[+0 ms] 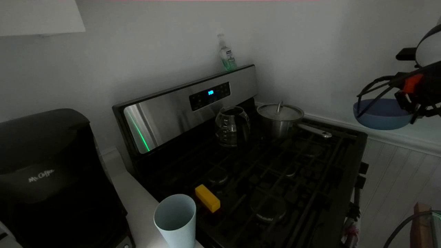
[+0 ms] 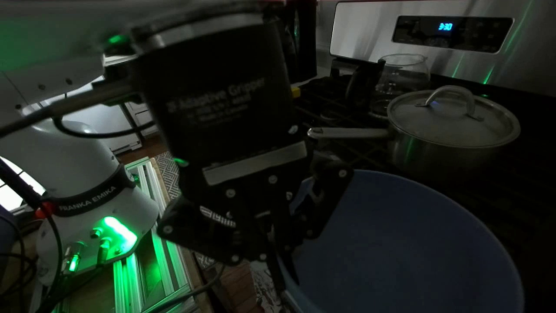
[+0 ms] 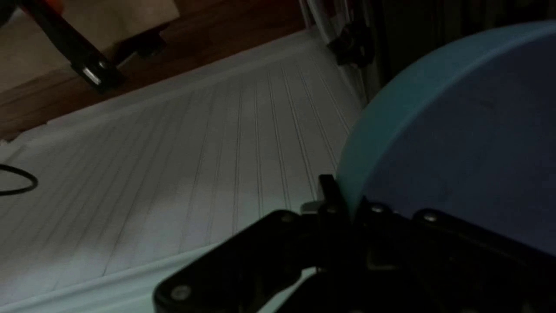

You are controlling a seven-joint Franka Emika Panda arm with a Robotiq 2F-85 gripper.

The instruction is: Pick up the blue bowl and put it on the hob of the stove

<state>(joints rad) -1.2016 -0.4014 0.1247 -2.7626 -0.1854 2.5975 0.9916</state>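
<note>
The blue bowl [image 1: 382, 120] is held in the air, beyond the right edge of the stove in an exterior view. In another exterior view the bowl [image 2: 404, 248] is large and close, its open side facing up. My gripper [image 2: 284, 271] is shut on the bowl's rim, one finger inside and one outside. In the wrist view the fingertips [image 3: 347, 200] pinch the rim of the bowl [image 3: 469, 143]. The hob of the stove [image 1: 306, 193] is black with dark grates and sits lower than the bowl. Much of it is too dark to make out.
On the hob stand a lidded steel pot [image 1: 280, 122] with its handle sticking out, a glass carafe [image 1: 232, 129] and a yellow block [image 1: 207, 198]. A pale cup [image 1: 181, 220] and a black coffee maker [image 1: 44, 179] stand beside the stove. A wall rises behind.
</note>
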